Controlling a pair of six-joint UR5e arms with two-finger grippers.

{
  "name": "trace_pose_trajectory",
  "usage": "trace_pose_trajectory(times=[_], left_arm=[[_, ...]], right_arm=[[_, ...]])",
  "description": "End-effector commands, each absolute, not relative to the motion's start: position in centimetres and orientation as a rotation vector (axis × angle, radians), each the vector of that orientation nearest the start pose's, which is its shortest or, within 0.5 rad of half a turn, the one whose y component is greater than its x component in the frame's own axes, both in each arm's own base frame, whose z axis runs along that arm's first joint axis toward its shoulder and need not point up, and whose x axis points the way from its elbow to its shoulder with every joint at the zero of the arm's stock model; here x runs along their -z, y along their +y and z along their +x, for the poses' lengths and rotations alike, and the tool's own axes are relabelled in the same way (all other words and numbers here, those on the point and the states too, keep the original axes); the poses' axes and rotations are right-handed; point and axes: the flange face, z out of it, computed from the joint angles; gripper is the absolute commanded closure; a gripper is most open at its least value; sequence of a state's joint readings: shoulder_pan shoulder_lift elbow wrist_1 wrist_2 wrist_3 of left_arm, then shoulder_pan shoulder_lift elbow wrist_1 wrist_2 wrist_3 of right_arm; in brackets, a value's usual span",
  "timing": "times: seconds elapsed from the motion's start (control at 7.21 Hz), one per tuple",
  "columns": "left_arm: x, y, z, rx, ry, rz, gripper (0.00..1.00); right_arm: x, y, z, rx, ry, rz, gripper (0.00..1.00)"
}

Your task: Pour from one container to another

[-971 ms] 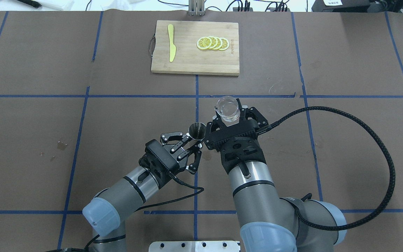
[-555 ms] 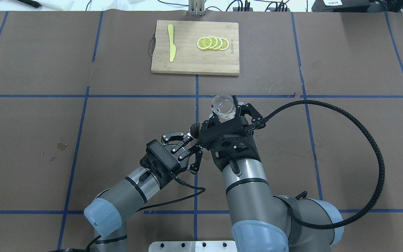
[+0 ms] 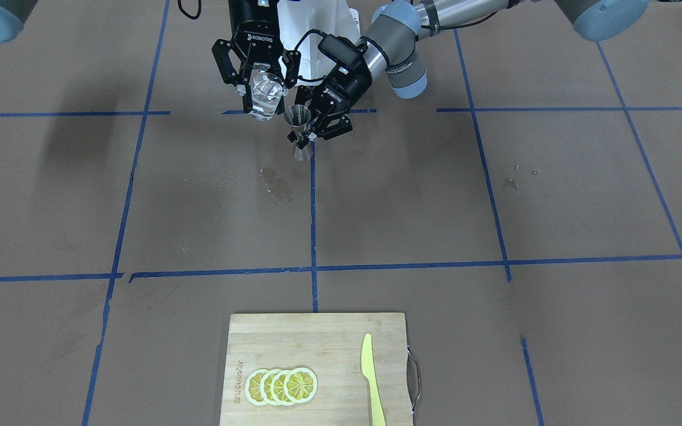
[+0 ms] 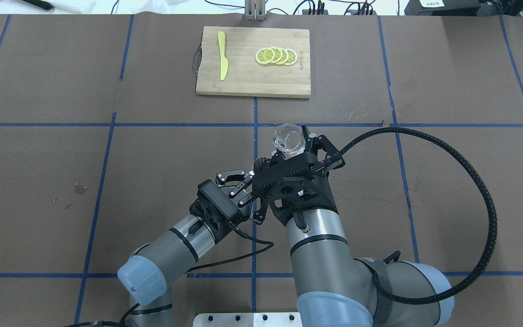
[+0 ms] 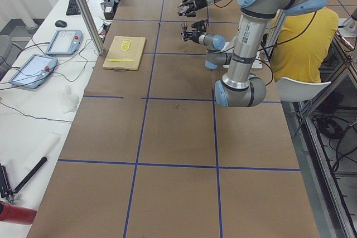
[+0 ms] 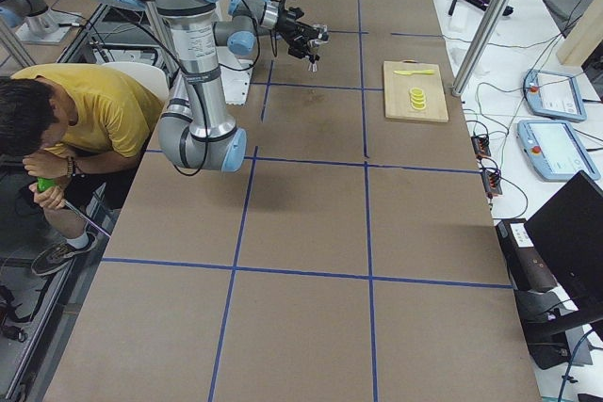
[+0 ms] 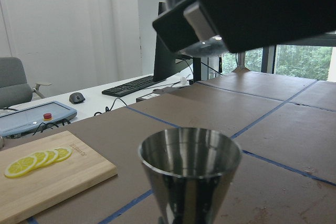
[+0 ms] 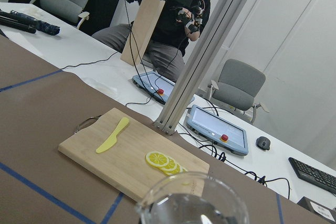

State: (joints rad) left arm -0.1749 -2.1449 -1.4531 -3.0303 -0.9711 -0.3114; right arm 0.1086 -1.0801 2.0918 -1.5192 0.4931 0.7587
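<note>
The clear glass cup (image 3: pixel 264 94) is clamped between the fingers of the right gripper (image 3: pixel 261 89) and is carried above the table (image 3: pixel 495 195), its mouth turned up. The steel jigger (image 3: pixel 300 134) is pinched at its narrow waist by the left gripper (image 3: pixel 308 135), upright, with the wider cone on top. The cup is held just beside the jigger and higher than its rim, on the robot's right of it. The jigger's foot does not touch the table.

In the overhead view most of the jigger is hidden under the right wrist; only a sliver of its rim is seen. In the left wrist view the dark body of the right gripper is seen hanging over the jigger's open mouth.

Wet spots (image 3: pixel 279 186) are seen on the brown paper just in front of the jigger. Well apart, at the table's far edge, a wooden cutting board (image 4: pixel 252 81) is laid, with overlapping lemon slices (image 4: pixel 276 56) and a yellow plastic knife (image 4: pixel 222 55) on it. The paper is divided by blue tape lines (image 4: pixel 107 150).
</note>
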Motion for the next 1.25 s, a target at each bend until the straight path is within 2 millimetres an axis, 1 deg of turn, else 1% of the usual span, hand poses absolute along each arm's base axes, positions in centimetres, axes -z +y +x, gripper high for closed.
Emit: trace_pose_trajectory(times=[0.0,0.28,0.56,1.11], left_arm=[[-22.6,-29.9,59.0,-0.181,1.097,1.488,1.0],[-21.9,-30.1,59.5,-0.177,1.099,1.491,1.0],[-21.6,-30.2,59.7,-0.175,1.099,1.492,1.0],[-21.5,-30.2,59.7,-0.175,1.099,1.492,1.0]], right_arm=[[-13.6,-26.8,-46.4,0.069,-0.383,1.267,1.0],[-13.7,-26.2,-46.8,0.09,-0.383,1.265,1.0],[-13.8,-26.0,-47.1,0.123,-0.363,1.27,1.0],[-13.9,-25.9,-47.5,0.211,-0.298,1.286,1.0]])
